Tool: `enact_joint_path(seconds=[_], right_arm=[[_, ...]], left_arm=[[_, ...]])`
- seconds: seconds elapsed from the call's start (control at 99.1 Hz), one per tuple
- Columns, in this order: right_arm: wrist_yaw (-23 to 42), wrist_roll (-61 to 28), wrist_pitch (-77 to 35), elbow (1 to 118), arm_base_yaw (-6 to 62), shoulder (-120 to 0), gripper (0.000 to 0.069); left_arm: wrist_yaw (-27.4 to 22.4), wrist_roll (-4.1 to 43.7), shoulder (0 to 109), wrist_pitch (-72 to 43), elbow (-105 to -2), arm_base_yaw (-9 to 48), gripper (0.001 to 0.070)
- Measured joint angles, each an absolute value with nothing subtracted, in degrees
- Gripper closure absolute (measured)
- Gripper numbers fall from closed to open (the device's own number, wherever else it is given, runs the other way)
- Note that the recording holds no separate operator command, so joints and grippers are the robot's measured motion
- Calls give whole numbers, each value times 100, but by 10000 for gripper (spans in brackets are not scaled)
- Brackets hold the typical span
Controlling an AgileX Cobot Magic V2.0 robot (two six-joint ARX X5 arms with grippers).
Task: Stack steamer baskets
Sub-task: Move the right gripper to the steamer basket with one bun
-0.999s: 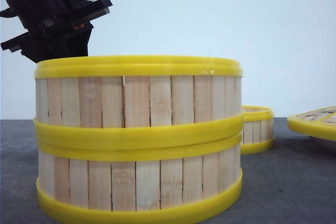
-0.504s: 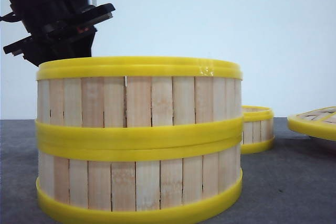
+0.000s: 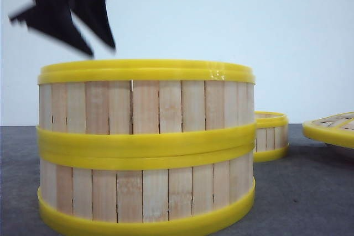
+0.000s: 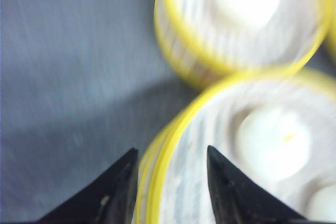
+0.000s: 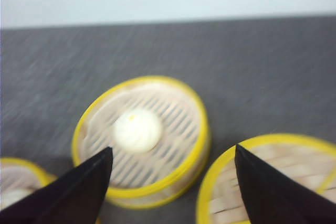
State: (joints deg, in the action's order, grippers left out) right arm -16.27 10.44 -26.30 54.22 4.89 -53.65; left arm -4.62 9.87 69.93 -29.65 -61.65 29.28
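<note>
Yellow-ringed bamboo steamer baskets stand nearest on the grey surface [image 3: 310, 192]: the top basket [image 3: 146, 100] sits on the bottom basket [image 3: 146, 192]. Above them at 10 o'clock hangs the blurred left claw [image 3: 66, 9], jaws parted, empty. Farther at 3 o'clock sits the third basket [image 3: 271, 135], then the woven lid [image 3: 332, 128]. The right claw [image 5: 173, 177] is spread wide.

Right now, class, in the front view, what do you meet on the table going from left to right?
Two-basket stack → single basket farther back → lid at the right edge.
</note>
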Motion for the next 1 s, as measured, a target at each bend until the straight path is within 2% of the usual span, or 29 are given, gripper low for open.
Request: enact_joint_path(seconds=[0.222,0.434,0.656,0.837,0.908,0.999], right_arm=[[-1841,1188,-2390,5424,572,-6329,232],[-1761,1181,-2340,5916,711,-7439,244],[-1208,1052,-2700,7050,956,-8637,246],[-777,1028,-3074,7712,1013,-9727,248],[-591,1028,-3081,7861,1013,-10071,270],[-429,1031,-3050,7915,1013,-10390,334]], left_arm=[[-30,967,5660,-2762,-6165,2928,482],[-5,967,4569,-2722,-5789,2932,482],[-150,976,3487,-3256,-4943,3030,481],[-276,982,2897,-4132,-4904,3148,481],[-303,996,2720,-4329,-4904,3177,481],[-346,1035,2539,-4484,-4904,3179,481]])
